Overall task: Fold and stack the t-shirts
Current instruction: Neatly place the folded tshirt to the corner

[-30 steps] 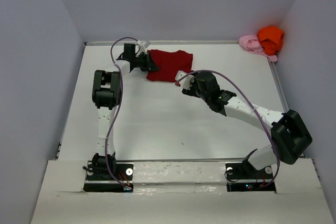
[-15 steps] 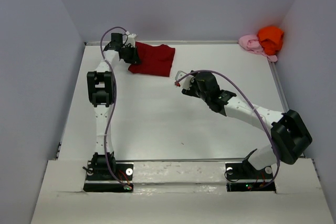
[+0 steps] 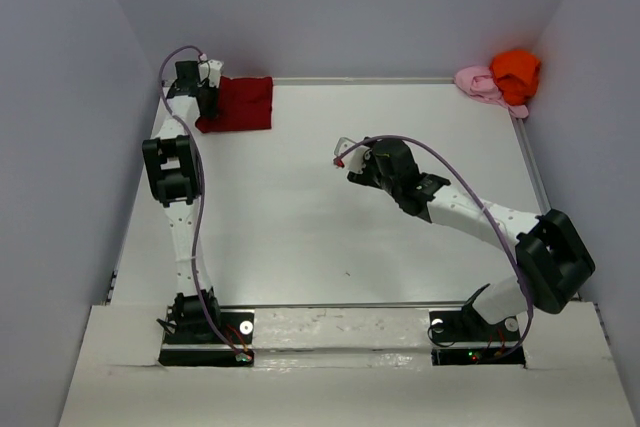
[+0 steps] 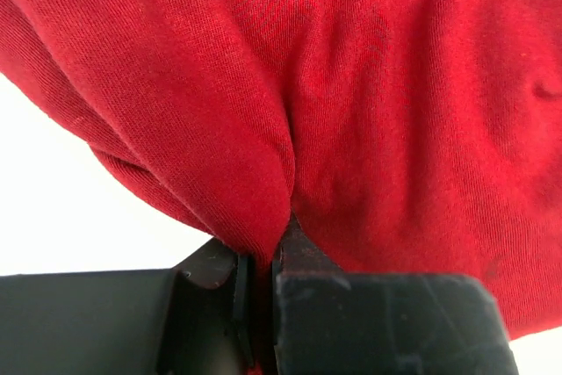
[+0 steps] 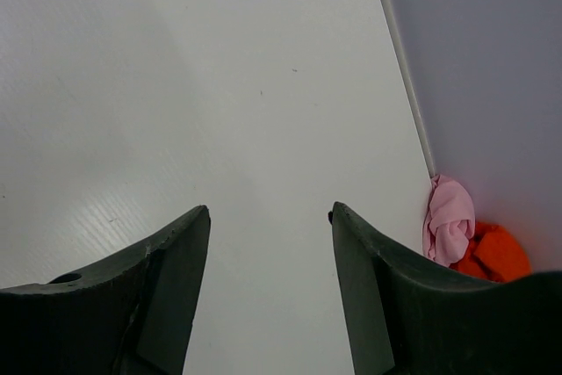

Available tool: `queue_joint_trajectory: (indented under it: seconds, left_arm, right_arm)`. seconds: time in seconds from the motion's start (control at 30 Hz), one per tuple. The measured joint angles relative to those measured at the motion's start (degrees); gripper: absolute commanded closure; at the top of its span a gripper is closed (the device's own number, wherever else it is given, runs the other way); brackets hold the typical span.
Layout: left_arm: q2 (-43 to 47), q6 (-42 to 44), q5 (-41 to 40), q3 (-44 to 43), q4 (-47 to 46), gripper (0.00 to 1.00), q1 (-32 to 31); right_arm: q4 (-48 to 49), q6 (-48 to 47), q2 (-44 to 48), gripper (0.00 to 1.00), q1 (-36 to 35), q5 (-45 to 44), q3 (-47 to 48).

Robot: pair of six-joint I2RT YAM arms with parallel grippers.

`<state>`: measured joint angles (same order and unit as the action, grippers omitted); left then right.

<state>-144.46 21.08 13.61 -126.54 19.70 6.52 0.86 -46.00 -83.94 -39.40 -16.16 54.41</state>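
Since the earlier frame, the left arm has swung to the left and carried the dark red t-shirt [image 3: 243, 104] with it, from the far middle of the desk [image 3: 300, 237] into the far left corner. The right arm has not changed its place.

As for progress, I judge that the task is at about its first third. The dark red t-shirt looks already folded into a compact rectangle and it now lies flat in the far left corner, which is probably the place for the stack. The orange t-shirt [image 3: 516, 71] and the pale pink t-shirt [image 3: 477, 81] are both crumpled together in the far right corner, against the wall, so both remain to be folded and stacked.

The left end effector [image 4: 263, 248] is nearly closed and pinches a fold at the left edge of the dark red t-shirt; in the left wrist view the cloth fills almost the whole picture and runs down between the fingers. The right end effector [image 5: 269, 210] stands wide with nothing in it, above the bare middle of the desk. The two crumpled shirts lie well apart from it, further to the far right.
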Motion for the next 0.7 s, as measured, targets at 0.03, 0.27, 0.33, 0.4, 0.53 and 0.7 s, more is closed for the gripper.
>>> queue_joint_trajectory:
  seconds: [0.03,0.27,0.33,0.4,0.53,0.7]
  left_arm:
    - [0.0,0.9,-2.1,0.0,-0.5,1.00,0.4]
    - [0.0,6.1,-8.8,0.0,-1.2,1.00,2.8]
    - [0.0,7.7,-10.3,0.0,-1.6,1.00,3.2]
    - [-0.2,9.7,-12.3,0.0,-2.2,1.00,3.5]
    - [-0.6,12.0,-14.4,0.0,-3.3,1.00,4.2]
    - [-1.0,14.3,-16.0,0.3,-5.4,0.49,5.5]
  right_arm:
    - [0.0,0.0,0.0,0.37,0.1,0.0,-0.1]
    - [0.0,0.0,0.0,0.37,0.4,0.0,-0.2]
    - [0.0,0.0,0.0,0.37,0.4,0.0,-0.2]
    - [0.0,0.0,0.1,0.37,0.4,0.0,-0.2]
    - [0.0,0.0,0.1,0.37,0.8,0.0,-0.2]
    - [0.0,0.2,0.1,0.37,0.8,0.0,-0.2]
